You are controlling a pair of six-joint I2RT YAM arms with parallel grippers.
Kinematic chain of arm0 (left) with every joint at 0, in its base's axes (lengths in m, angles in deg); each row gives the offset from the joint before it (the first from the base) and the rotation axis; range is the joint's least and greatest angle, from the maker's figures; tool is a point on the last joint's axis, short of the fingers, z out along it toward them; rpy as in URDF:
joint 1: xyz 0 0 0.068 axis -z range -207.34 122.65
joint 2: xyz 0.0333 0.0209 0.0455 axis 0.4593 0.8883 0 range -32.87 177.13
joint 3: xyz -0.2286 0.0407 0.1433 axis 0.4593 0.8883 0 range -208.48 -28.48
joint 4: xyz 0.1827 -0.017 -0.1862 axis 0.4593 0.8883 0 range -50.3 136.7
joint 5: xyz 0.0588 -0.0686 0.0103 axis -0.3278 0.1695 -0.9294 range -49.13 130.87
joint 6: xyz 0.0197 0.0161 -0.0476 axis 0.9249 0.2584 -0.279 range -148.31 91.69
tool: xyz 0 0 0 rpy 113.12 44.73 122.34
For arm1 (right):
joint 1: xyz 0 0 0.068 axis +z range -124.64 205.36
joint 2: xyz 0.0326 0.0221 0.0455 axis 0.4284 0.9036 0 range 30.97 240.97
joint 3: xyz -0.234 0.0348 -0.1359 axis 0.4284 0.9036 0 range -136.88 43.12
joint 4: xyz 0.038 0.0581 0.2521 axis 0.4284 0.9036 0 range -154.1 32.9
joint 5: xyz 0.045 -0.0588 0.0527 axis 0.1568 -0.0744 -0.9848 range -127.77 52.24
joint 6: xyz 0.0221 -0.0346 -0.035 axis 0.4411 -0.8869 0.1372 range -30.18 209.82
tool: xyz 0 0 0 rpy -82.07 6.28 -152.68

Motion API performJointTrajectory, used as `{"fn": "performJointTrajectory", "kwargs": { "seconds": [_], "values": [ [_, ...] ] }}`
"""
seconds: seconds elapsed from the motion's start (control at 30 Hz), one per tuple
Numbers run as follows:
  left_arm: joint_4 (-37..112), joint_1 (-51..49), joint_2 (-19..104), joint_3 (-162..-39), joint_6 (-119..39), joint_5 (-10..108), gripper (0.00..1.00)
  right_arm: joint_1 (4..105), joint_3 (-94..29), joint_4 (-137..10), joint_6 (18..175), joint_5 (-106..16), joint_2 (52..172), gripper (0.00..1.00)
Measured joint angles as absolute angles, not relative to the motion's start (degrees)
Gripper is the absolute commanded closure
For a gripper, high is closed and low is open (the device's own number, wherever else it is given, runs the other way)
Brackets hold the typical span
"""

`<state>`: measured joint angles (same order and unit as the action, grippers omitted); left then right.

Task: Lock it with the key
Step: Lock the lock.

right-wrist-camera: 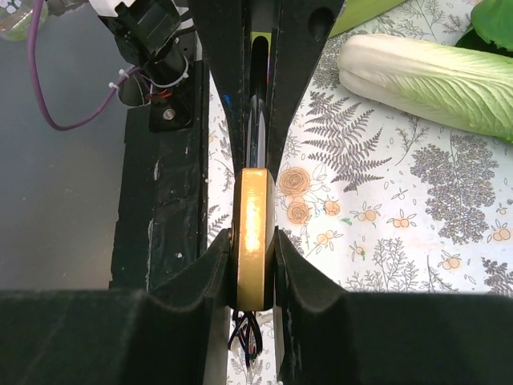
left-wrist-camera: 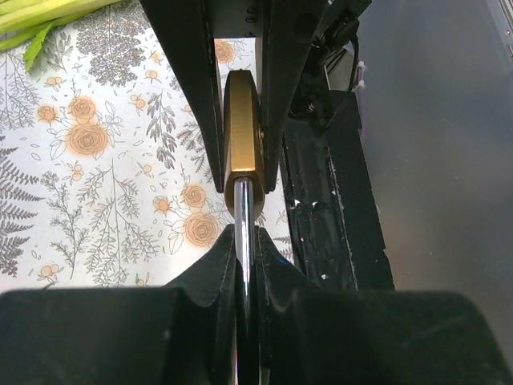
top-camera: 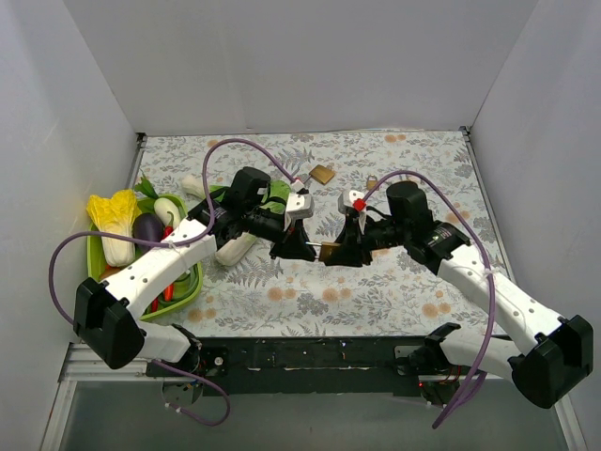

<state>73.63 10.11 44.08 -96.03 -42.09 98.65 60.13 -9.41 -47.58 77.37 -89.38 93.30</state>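
Padlock of rectangular brass (right-wrist-camera: 255, 200), mid-frame overhead, is clamped between right gripper (right-wrist-camera: 255, 241) fingers. Left wrist view shows left gripper (left-wrist-camera: 244, 237) closed on silver metal shackle of padlock.

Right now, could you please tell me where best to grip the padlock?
Across its broad flat faces, from the end opposite the shackle: the padlock is a thin slab, and the shackle end is taken by the left gripper.

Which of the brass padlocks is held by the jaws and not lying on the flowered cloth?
The brass padlock clamped between the jaws of the right gripper at the middle; the other brass padlock lies free farther back.
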Motion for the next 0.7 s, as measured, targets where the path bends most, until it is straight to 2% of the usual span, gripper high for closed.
{"fn": "performJointTrajectory", "kwargs": {
  "seconds": [0.1,0.27,0.3,0.33,0.4,0.5,0.7],
  "values": [
    [72.91,9.91,44.05,-96.03,-42.05,98.65,1.0,59.73,-9.83,-47.04,76.3,-89.4,93.34,0.99],
    [70.38,9.21,43.49,-95.27,-42.72,99.13,1.0,59.1,-11.49,-45.35,74.75,-89.36,93.84,0.77],
    [69.72,8.93,43.36,-95.05,-43.12,99.44,1.0,59.06,-11.86,-45.07,74.51,-89.31,94.0,0.71],
    [69.31,8.71,43.31,-94.85,-43.36,99.68,1.0,58.97,-12.17,-44.87,74.38,-89.29,94.13,0.55],
    [68.37,8.18,43.31,-94.61,-44.14,100.12,1.0,58.71,-12.61,-44.04,73.79,-89.6,94.24,0.4],
    [69.24,4.62,43.2,-94.17,-45.76,99.92,1.0,56.96,-12.72,-41.16,73.44,-89.75,93.74,0.32],
    [69.68,0.69,43.44,-93.65,-47.93,99.57,1.0,53.55,-14.18,-35.85,72.17,-89.27,93.74,0.29]
  ]
}}
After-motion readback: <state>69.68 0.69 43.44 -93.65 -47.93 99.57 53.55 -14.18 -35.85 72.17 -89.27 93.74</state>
